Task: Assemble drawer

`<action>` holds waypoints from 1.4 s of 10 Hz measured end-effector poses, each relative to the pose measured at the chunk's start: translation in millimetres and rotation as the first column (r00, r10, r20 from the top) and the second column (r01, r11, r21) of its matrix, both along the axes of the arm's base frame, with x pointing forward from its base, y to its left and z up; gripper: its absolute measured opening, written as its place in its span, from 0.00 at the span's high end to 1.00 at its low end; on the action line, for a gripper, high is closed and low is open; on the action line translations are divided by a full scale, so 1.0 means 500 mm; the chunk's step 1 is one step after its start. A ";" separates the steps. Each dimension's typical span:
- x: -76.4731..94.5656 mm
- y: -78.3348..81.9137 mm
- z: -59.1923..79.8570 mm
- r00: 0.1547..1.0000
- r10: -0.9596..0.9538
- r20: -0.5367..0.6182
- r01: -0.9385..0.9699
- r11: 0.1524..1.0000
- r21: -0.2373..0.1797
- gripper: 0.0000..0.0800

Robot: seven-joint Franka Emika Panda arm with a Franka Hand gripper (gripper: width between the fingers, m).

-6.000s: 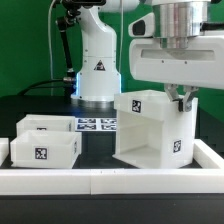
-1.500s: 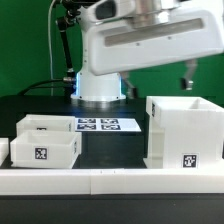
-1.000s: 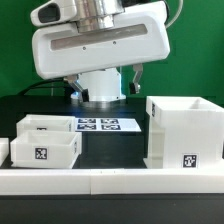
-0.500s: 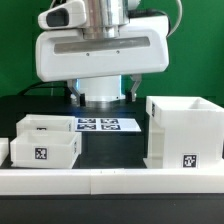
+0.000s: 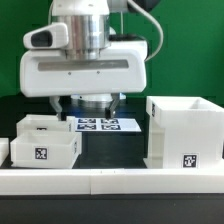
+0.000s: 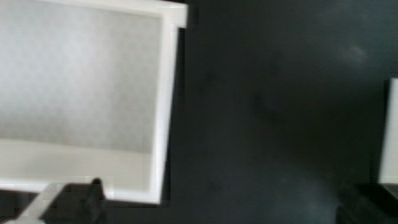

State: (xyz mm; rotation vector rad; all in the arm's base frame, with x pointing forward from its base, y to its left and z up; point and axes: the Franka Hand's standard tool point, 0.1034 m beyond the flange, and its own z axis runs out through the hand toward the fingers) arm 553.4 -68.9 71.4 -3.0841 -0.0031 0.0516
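The drawer's large hollow shell (image 5: 184,134) stands on the table at the exterior view's right, open side up, with a tag low on its front. Two shallow trays sit at the left: a front one (image 5: 42,150) with a tag and one behind it (image 5: 46,124). My gripper (image 5: 90,103) hangs open and empty above the table, between the trays and the shell, nearer the trays. In the wrist view a tray (image 6: 89,90) lies below, with one dark finger (image 6: 71,200) at its corner. A white edge (image 6: 391,130) shows across the dark gap.
The marker board (image 5: 100,125) lies flat behind the gripper, in front of the robot's base. A long low white rail (image 5: 110,180) runs along the front of the table, and another rail piece (image 5: 4,150) sits at the far left.
The gripper has let go of the shell, which now stands at the right. Over the last second the gripper moved to the exterior view's left and lower, towards the trays.
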 end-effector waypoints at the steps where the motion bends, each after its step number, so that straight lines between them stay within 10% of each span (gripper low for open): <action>1: 0.002 0.003 0.002 1.000 0.002 0.002 -0.002 1.000 0.000 0.19; 5: -0.001 0.001 -0.003 1.000 -0.001 0.001 0.001 1.000 0.000 0.19; 14: -0.066 -0.028 -0.129 0.998 -0.053 0.041 0.054 0.998 -0.038 0.19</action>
